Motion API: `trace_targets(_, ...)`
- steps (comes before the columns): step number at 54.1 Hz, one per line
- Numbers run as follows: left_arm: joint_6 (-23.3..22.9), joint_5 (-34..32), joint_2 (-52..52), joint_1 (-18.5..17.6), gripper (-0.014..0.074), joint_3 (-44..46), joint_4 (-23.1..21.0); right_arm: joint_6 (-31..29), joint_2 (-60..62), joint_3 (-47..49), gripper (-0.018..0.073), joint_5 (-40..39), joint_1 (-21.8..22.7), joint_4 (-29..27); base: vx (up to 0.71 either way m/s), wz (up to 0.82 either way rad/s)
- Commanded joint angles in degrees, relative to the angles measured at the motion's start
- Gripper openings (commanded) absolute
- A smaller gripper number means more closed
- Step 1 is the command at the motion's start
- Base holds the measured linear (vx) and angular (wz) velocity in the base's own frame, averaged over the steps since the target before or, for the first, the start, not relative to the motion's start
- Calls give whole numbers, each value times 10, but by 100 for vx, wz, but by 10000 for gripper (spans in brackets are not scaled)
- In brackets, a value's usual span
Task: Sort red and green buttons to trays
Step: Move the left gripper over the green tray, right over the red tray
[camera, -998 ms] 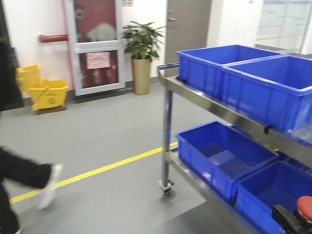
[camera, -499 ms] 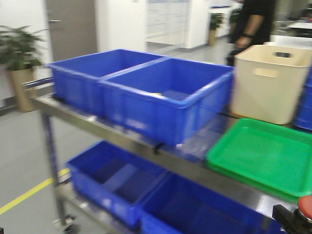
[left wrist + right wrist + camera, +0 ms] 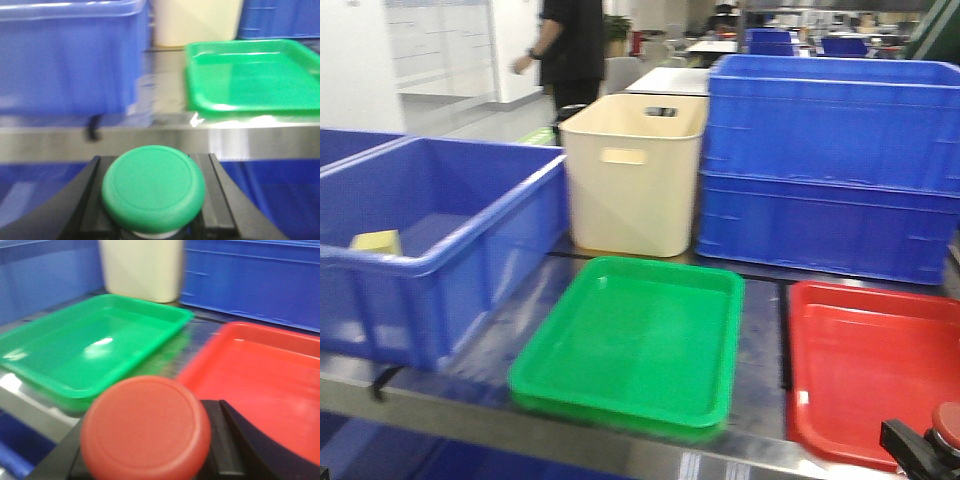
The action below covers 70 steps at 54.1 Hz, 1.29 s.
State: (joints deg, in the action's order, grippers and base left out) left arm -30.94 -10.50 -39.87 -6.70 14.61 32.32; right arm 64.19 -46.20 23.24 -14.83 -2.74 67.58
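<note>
Both buttons gripped, trays ahead on the shelf [image 3: 450, 412]
The left gripper [image 3: 153, 202] is pinched on the green button [image 3: 153, 186] and the right gripper [image 3: 150, 452] on the red button [image 3: 146, 430]; each cap stands proud between the jaws and hides most of the switch body. In the front view the green tray [image 3: 630, 345] lies at 6 o'clock of the cream tub [image 3: 630, 180], with the red tray [image 3: 875, 365] just beside it at 3 o'clock. Each button should handle as light and rigid. The domed cap looks smooth and probably slippery, so take hold on the sides of the switch body, never the cap. A released button may roll on its dome
</note>
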Motion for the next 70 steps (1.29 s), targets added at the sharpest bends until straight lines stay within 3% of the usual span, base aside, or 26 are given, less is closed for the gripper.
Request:
trace_targets(1, -1, -46, 1, -2, 0, 17, -7, -1, 1, 19, -8, -22, 1, -9, 14, -54)
trace_targets(28, -1, -46, 1, -2, 0, 17, -7, -1, 1, 19, -8, -22, 1, -9, 9, -36)
trace_targets(64, 1, -51, 1, -2, 0, 17, -7, -1, 1, 19, -8, -22, 1, -9, 1, -6)
trace_targets(70, 2, -93, -17, -2, 0, 22, -12, -1, -8, 23, -8, -27, 1, -14, 0, 0)
